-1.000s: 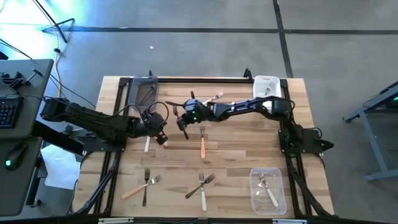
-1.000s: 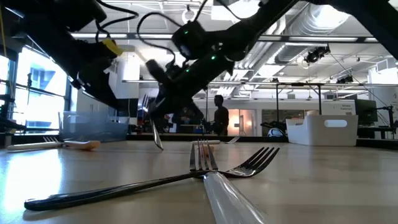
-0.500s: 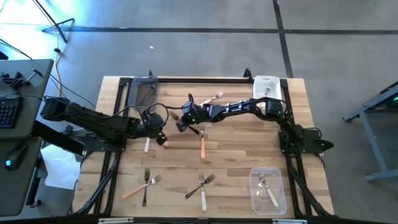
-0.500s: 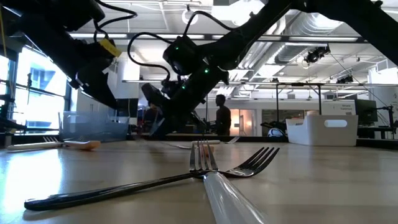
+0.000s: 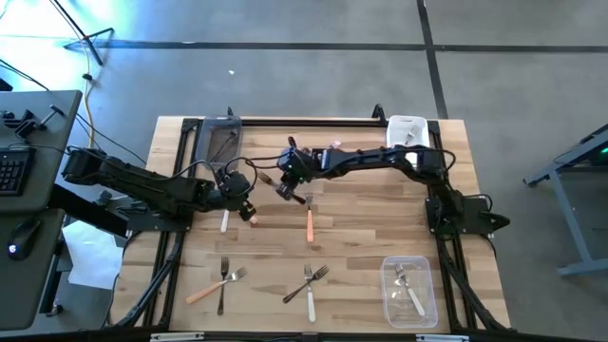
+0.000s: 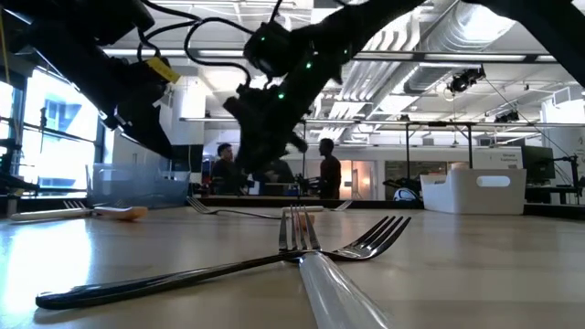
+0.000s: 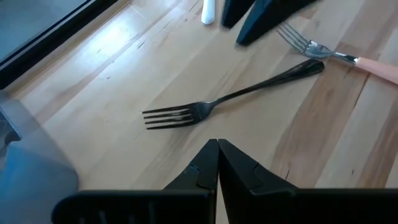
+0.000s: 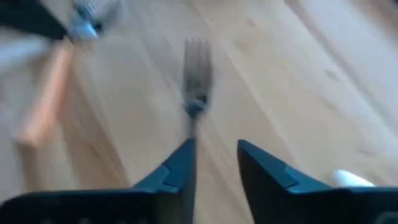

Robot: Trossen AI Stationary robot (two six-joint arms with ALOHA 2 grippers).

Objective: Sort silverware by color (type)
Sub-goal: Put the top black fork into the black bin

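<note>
I see right pincer (image 5: 291, 177) part open above dark fork (image 7: 230, 99) on bench (image 5: 361, 237); left pincer (image 7: 217, 149) closed, empty; no readable labels.

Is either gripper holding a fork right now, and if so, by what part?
Neither. The right gripper is open above a dark fork lying on the table; the left gripper is shut on nothing.

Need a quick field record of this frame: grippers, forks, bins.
left gripper: shut, empty, above the table, facing the dark fork
right gripper: open, empty, raised over the dark fork's handle end
orange-handled fork: lies mid-table
front forks: two crossed pairs near the front edge
clear bin: front right, holds cutlery
white bin: back right
grey bin: back left
</note>
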